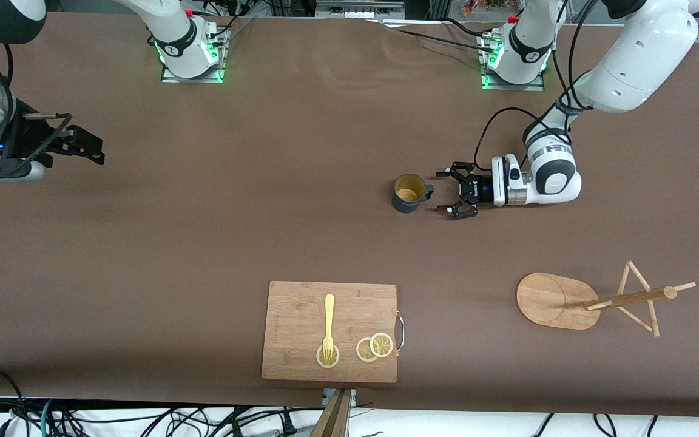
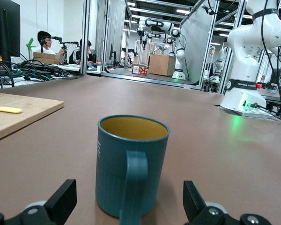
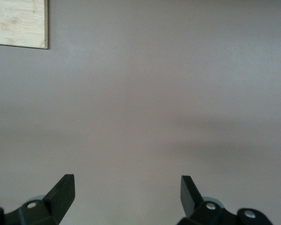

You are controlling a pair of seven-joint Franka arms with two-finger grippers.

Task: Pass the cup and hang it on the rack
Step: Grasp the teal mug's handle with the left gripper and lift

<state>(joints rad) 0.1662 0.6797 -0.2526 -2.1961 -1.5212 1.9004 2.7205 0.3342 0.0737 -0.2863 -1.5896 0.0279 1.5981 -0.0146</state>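
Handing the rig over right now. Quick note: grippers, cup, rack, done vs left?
Left gripper: jaws open, low and level with the table, facing the cup's handle, not touching it.
Right gripper: jaws open, holding nothing, waiting at the right arm's end of the table.
Cup: upright on the table mid-table, handle toward the left gripper.
Rack: standing nearer the front camera, at the left arm's end, pegs bare.
Done: left approach only.
Left: grasp, pass, hang.
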